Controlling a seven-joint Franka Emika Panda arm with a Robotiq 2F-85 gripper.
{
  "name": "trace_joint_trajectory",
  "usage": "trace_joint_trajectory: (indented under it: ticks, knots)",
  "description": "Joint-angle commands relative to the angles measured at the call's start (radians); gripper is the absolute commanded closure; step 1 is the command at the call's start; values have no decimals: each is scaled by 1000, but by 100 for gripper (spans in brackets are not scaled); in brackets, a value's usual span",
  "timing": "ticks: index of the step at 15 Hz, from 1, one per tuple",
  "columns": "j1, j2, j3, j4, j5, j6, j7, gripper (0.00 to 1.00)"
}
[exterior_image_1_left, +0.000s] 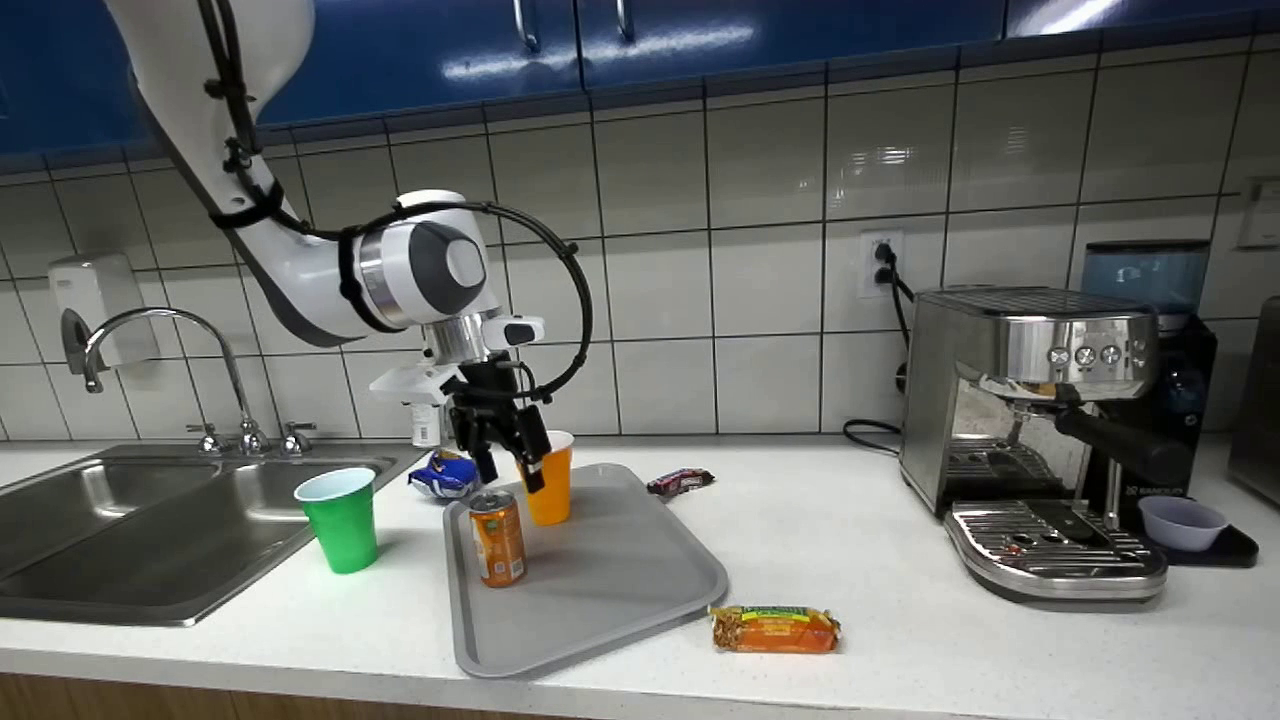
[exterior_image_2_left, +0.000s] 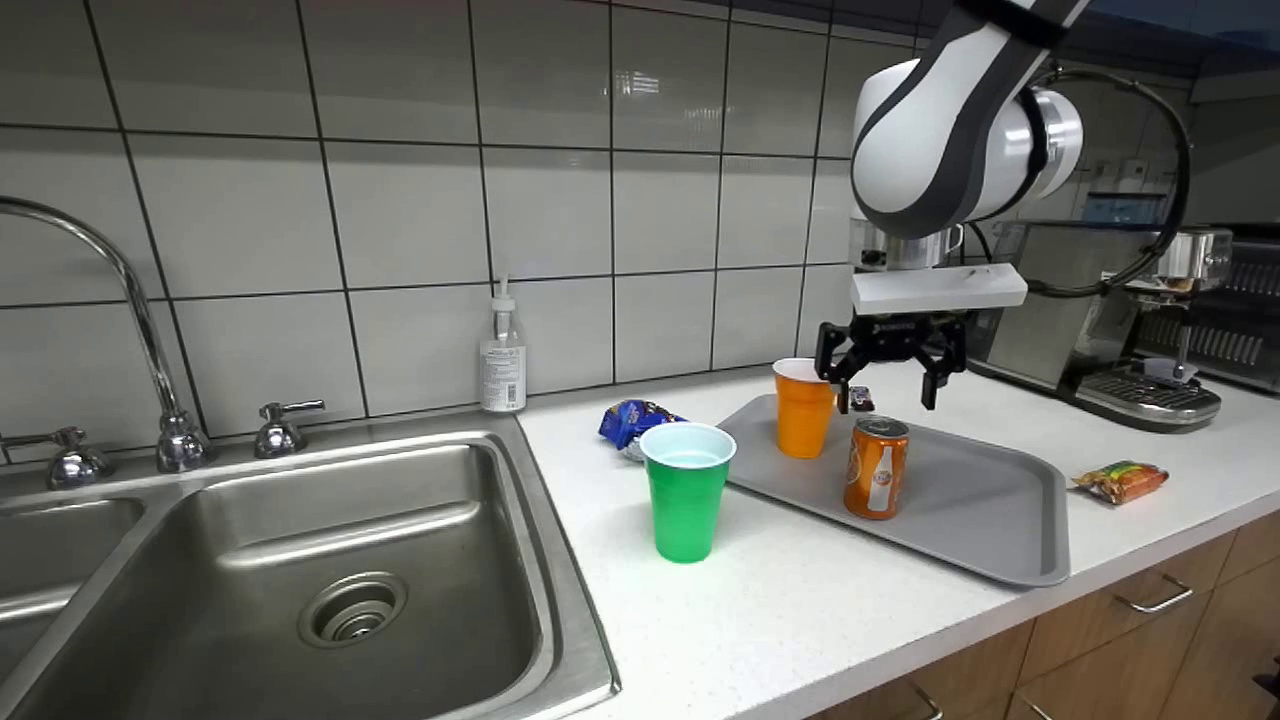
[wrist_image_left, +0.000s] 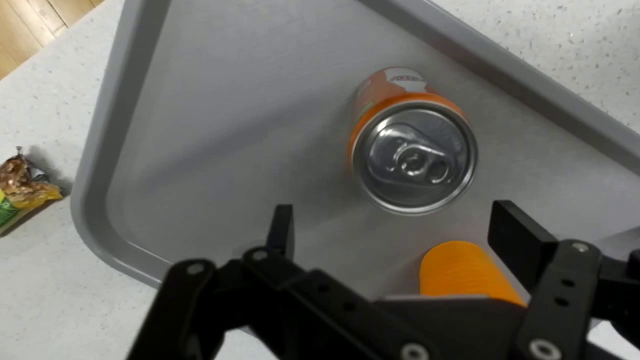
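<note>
When working from left to right along the tabletop (exterior_image_1_left: 850, 540), start beside the sink (exterior_image_2_left: 567, 595) with the green cup (exterior_image_1_left: 342, 525), upright and off the tray (exterior_image_1_left: 620, 580), then pass to the blue packet (exterior_image_2_left: 635, 422) just outside the tray's back left corner. Find next the orange can (exterior_image_1_left: 498, 542), standing upright on the tray near the edge on the sink's side. See the pincer (exterior_image_2_left: 886, 404) just above it, spread wide and pinching nothing; in the wrist view, note the can's lid ahead of the gap rather than inside it. For careful work at this spot, leave even room on both sides of the lid, square up to the can before any lowering, and rise or drop straight rather than sweep sideways, so as not to tip the orange cup (exterior_image_2_left: 803, 415), upright on the tray near its back edge and close by one finger. Hard to tell whether quite apart from that finger; better to allow extra clearance there. Carry on to the dark wrapped bar (exterior_image_1_left: 682, 482) by the tray's back right corner, then to the orange snack packet (exterior_image_1_left: 775, 630) lying by its front right corner, and finish at the coffee machine (exterior_image_1_left: 1030, 345) towards the tabletop's back edge.
</note>
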Motion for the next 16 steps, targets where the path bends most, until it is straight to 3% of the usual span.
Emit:
trace_joint_trajectory:
  ticks: [1,16]
  knots:
    - [-9,-63,-29,-18,-30,1,21,0]
    - [-117,-125,-135,-58,-82,26,179,0]
